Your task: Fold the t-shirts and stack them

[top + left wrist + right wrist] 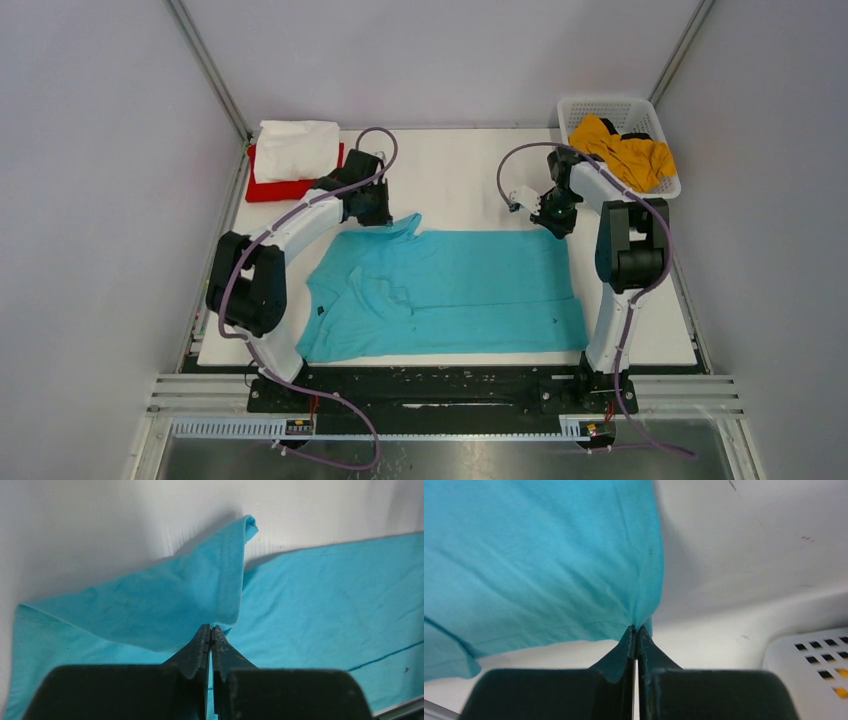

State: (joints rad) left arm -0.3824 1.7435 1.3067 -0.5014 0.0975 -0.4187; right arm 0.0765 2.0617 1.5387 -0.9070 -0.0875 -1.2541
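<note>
Pinching the turquoise t-shirt at its far edge, your left gripper and right gripper both clamp cloth. Expect light, limp fabric: take the hems, pull taut.

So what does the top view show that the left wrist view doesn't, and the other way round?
Only the top view: the white shirt lying on the red shirt at the far left, the yellow shirt in the basket, and the right end effector at the far right corner of the turquoise shirt. Only the left wrist view: the left end effector shut on a lifted hemmed edge, stitching visible. Both: the turquoise shirt spread on the table.
</note>
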